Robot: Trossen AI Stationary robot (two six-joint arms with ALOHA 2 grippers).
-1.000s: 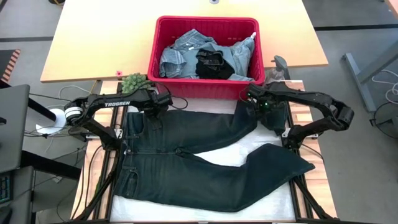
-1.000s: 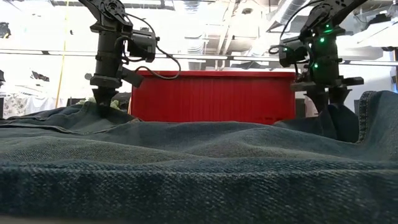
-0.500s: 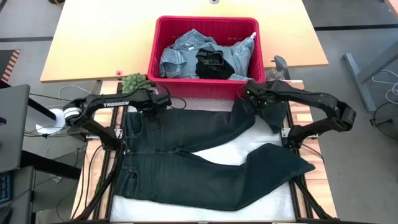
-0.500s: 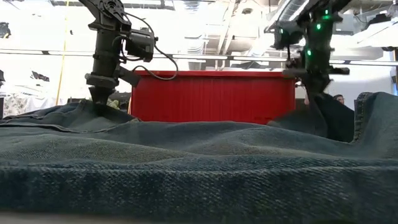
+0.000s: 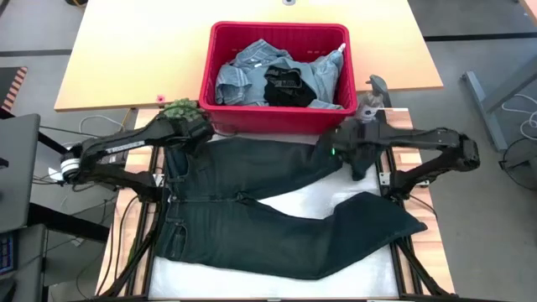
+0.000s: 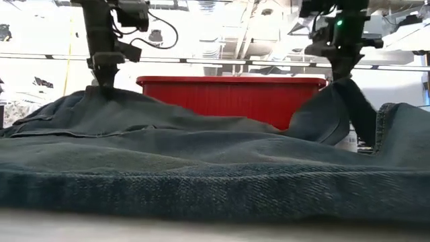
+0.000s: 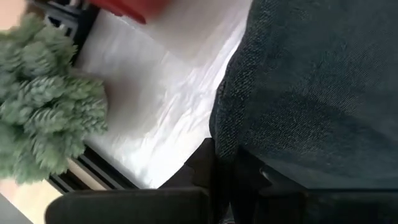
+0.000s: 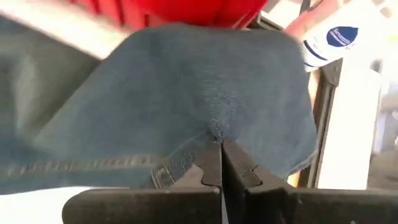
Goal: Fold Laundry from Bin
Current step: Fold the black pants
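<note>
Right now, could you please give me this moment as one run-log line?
left gripper: shut on jeans waist, lifted | right gripper: shut on leg hem, lifted | bin: more laundry inside

Right pincer (image 8: 221,149) pinching denim (image 8: 186,81)

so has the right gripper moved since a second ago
Yes. In the low view the right gripper has risen against the red bin, from below its rim to about rim height. Its jaws are shut on the dark jeans, tenting the hem up.
</note>
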